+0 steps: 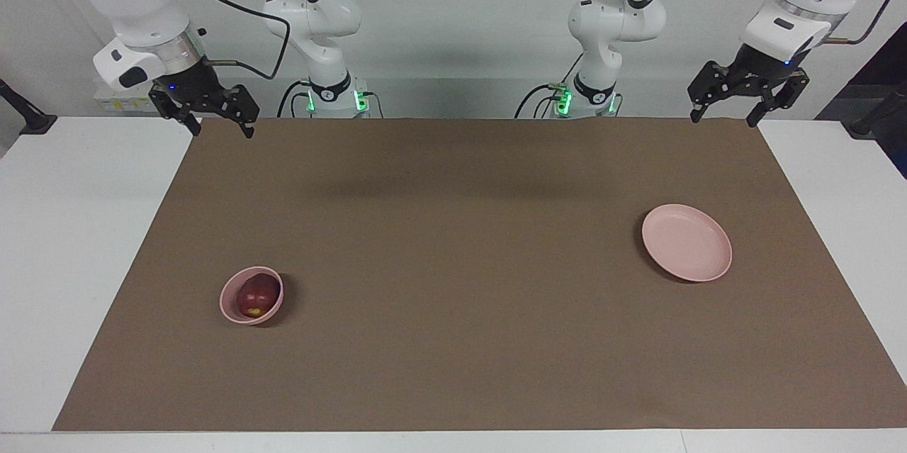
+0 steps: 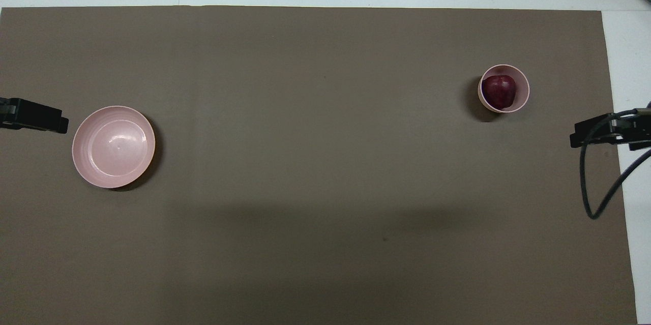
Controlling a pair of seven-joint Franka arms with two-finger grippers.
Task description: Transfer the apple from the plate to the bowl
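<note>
1. The right gripper [image 1: 216, 128] hangs in the air with its two fingers spread apart and nothing between them, over the corner of the brown mat [image 1: 460, 283] at the robots' edge and the right arm's end of the table [image 1: 71, 261].
2. The left gripper [image 1: 730, 116] hangs the same way, fingers parted and empty, over the mat's other corner along the robots' edge, at the left arm's end; this arm waits.
3. In the overhead view only the dark tips of each gripper reach into the picture from the sides.
4. The pale pink plate [image 1: 686, 242] lies flat on the mat toward the left arm's end, about midway between the robots' edge of the mat and the edge away from them. Nothing rests on it; in the overhead view its bare inner surface shows a small glint of light.
5. The small deep pink bowl [image 1: 251, 295] stands upright on the mat toward the right arm's end, farther from the robots than the plate and well apart from it.
6. The dark red apple [image 1: 257, 295] sits inside the bowl, a yellowish patch showing on it in the facing view; its top stands about level with the rim.
7. Both grippers are well clear of the bowl, the apple and the plate.
</note>
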